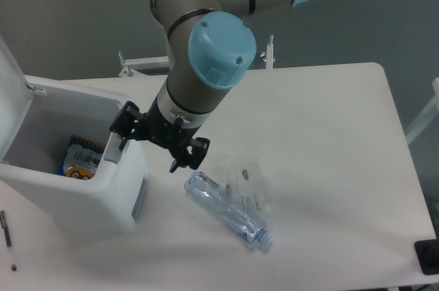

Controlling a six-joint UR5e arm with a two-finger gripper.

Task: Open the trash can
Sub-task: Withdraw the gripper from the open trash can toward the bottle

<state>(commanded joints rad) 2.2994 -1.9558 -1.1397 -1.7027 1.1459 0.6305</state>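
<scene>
Smooth white plastic trash can [75,195]

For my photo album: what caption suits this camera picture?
Robot's tool at the latch of the open trash can, crushed bottle nearby.

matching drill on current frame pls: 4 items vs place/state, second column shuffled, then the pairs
Items:
1. trash can
2. snack packet
3. crushed clear bottle
4. pen

Place or state:
A. lying on the table right of the bin, below the gripper
B. lid swung up, inside showing
C. at the table's lower left edge
D. down inside the bin

Pairs: 1-B, 2-D, 3-A, 4-C
</scene>
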